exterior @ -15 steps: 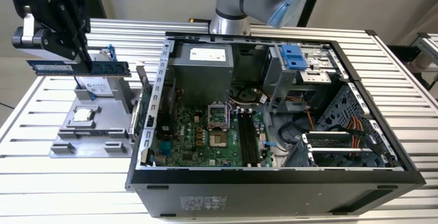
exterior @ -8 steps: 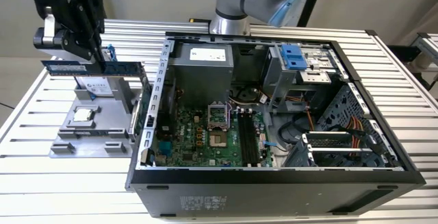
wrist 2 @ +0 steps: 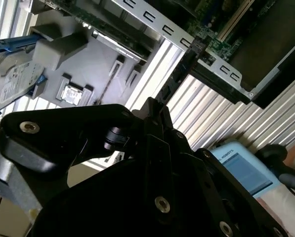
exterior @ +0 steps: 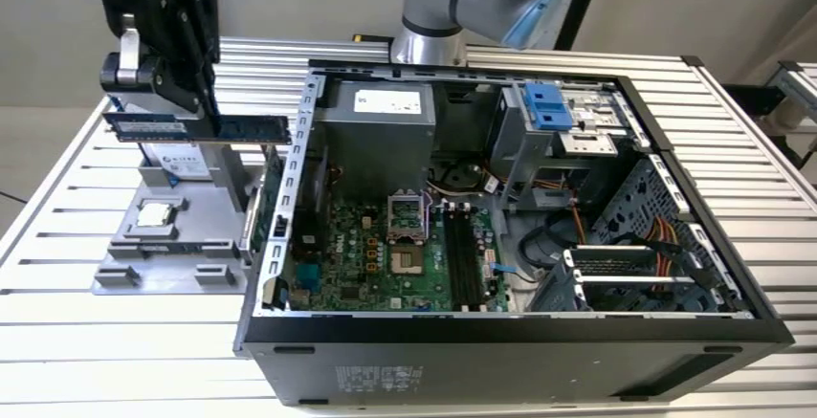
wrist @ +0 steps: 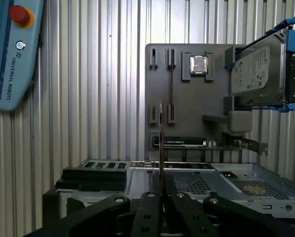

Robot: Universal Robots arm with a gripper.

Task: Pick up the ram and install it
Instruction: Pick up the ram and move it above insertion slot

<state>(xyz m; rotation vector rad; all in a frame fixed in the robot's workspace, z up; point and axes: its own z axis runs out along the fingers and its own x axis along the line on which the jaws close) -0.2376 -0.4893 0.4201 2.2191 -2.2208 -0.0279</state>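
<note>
My gripper [exterior: 205,117] is shut on the ram [exterior: 147,127], a long bluish-green stick with dark chips. I hold it level in the air above the grey holder tray [exterior: 166,265], at the exterior view's left and just outside the open computer case [exterior: 511,337]. In the first wrist view the ram [wrist: 160,138] shows edge-on as a thin line rising from between the black fingers [wrist: 148,202]. The black memory slots [exterior: 462,260] lie on the green motherboard [exterior: 358,265] inside the case.
The tray also carries a square silver processor [exterior: 156,214] and a silver hard drive [wrist: 258,69] in a blue bracket. A light-blue teach pendant [wrist: 9,49] lies on the slatted table. Cables, a blue drive cage [exterior: 560,107] and a power supply [exterior: 383,117] crowd the case.
</note>
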